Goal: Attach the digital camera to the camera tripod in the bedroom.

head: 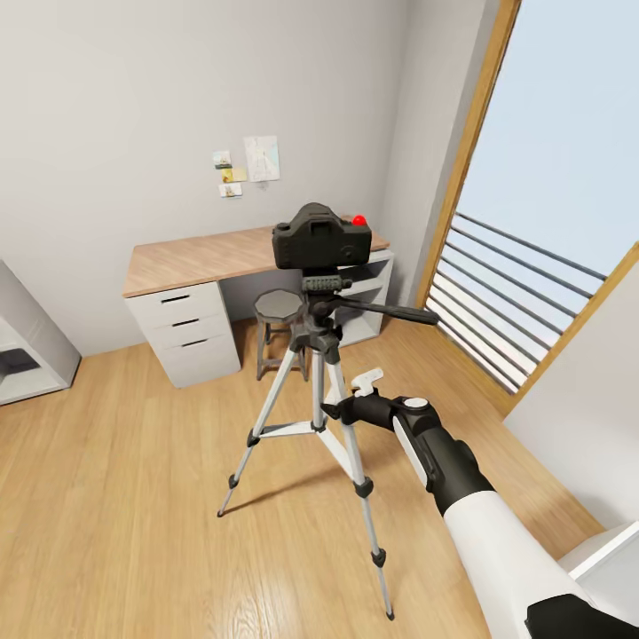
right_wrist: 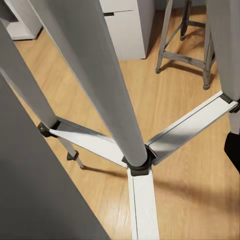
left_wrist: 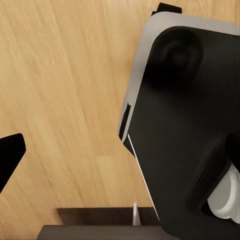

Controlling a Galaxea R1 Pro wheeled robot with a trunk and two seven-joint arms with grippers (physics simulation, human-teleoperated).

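Head view, left to right: a grey shelf unit (head: 27,355) sits at the left edge, on the light wood plank floor (head: 133,497). Next, in the upper left-centre, the wood-topped surface (head: 195,259) with its white drawers (head: 182,333) stands against the grey wall, with paper notes (head: 248,164) pinned above it. A round grey stool (head: 280,309) stands partly under the surface. At frame centre, the camera tripod (head: 311,417) stands on the floor with its three silver legs spread; the digital camera (head: 321,237) sits on top of its head, red button upward, and the pan handle (head: 390,311) projects to the right. My right arm enters from the lower right, and my right end effector (head: 342,406) is just beside the tripod's centre column below the head; I cannot tell whether its fingers are apart or together. At the right edge, the wood-framed window (head: 532,266) with railing bars. Right wrist view: the tripod legs and their centre brace (right_wrist: 137,162) appear at close range. Left wrist view: one dark fingertip (left_wrist: 10,155) of my left end effector shows over the floor, beside the robot base (left_wrist: 190,125); state not determinable.
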